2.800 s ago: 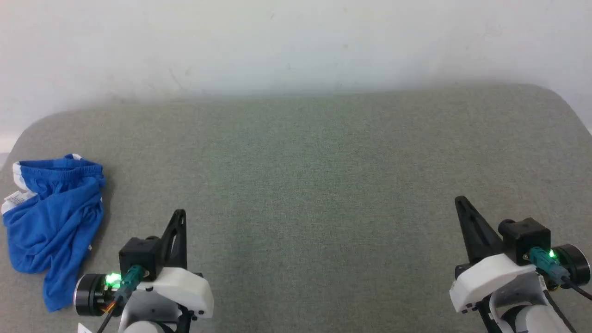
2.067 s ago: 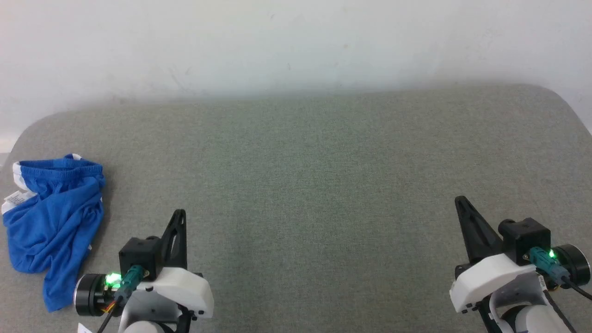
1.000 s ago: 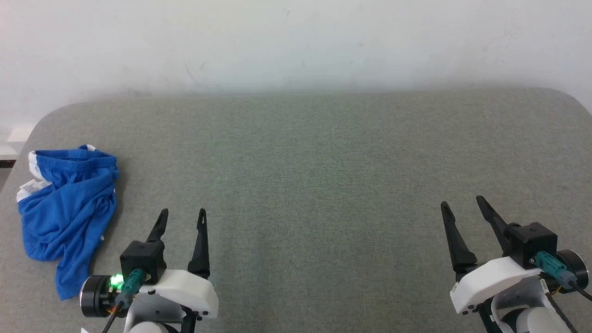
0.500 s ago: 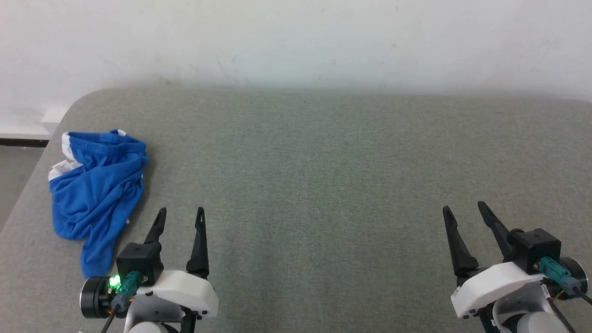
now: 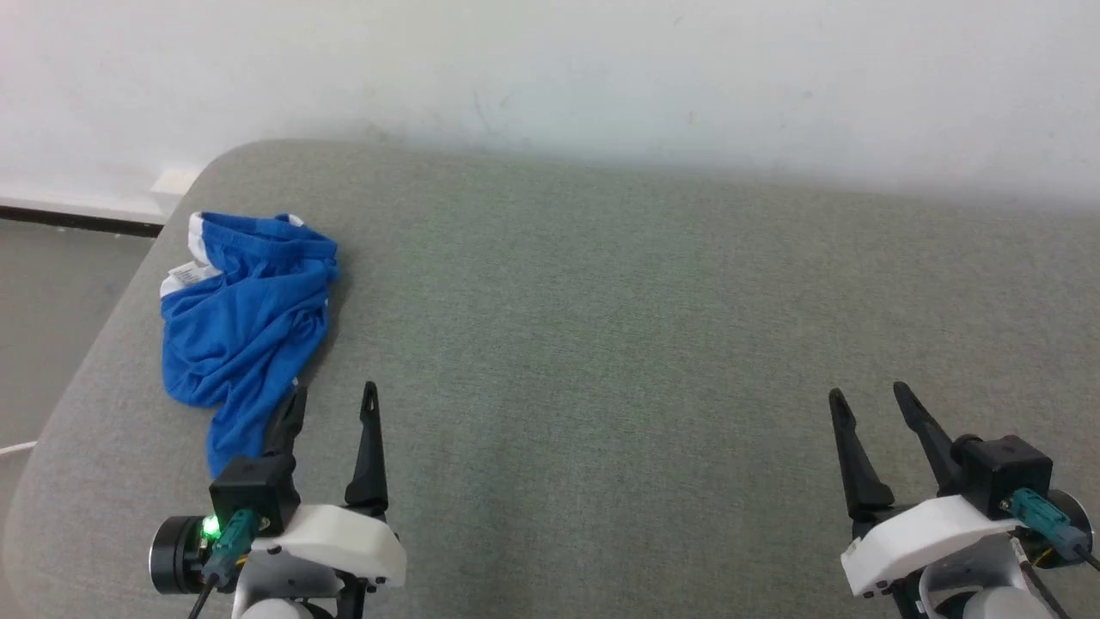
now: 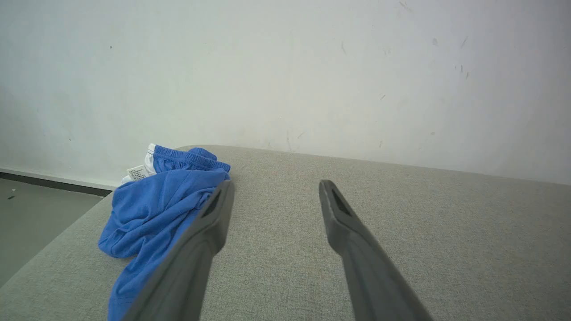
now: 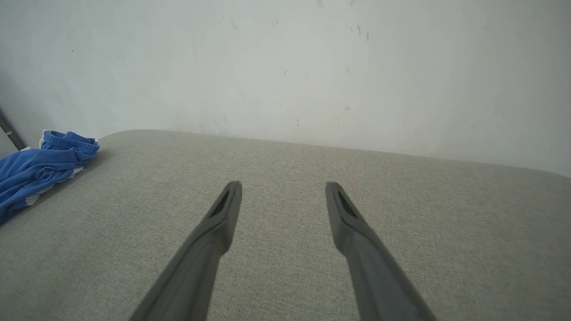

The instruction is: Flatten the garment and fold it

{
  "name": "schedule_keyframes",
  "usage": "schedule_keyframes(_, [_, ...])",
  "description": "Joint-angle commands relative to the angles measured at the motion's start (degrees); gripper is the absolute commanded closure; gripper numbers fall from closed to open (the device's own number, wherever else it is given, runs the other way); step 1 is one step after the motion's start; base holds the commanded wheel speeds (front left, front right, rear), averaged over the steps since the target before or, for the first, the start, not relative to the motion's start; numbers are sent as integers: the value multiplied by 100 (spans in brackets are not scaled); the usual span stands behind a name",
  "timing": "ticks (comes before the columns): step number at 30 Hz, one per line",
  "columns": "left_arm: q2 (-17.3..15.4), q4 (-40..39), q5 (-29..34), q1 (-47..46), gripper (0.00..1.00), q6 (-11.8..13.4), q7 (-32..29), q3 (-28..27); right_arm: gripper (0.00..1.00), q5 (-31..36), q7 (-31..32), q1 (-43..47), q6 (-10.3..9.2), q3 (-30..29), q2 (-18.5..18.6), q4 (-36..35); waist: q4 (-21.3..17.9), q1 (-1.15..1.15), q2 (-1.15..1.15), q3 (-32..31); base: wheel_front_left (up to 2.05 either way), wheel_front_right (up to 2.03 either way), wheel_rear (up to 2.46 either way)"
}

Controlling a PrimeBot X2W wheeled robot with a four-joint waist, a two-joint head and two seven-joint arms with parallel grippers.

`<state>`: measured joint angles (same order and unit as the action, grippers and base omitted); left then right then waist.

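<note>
The garment is a crumpled heap of bright blue shorts with a white side trim and a small white label, lying near the far left corner of the grey padded table. My left gripper stands open just in front of the heap's near end, with nothing between its fingers. In the left wrist view the garment lies to the left of the open left gripper, partly behind the left finger. My right gripper is open and empty at the lower right. The right wrist view shows the garment far left of the right gripper.
A white wall runs along the back of the table. The table's rounded left edge drops to a grey floor with a dark skirting strip. Bare grey cloth stretches between the two grippers.
The head camera has turned left, so the garment now sits further right in view. Both grippers went from shut to open between the oldest frames and one second ago.
</note>
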<state>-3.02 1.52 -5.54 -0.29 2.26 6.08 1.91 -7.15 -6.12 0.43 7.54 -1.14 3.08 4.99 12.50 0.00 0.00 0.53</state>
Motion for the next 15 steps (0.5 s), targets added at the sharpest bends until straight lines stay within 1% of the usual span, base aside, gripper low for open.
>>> schedule_keyframes(1, [6,20,-30,24,0,46,54,9,0,-73,-51,86,-2,8,-8,38,91,0,0,7,0,0,0])
schedule_keyframes(15, [8,48,-155,42,0,112,222,33,0,-260,-218,127,-3,8,-11,178,488,0,0,9,0,0,0])
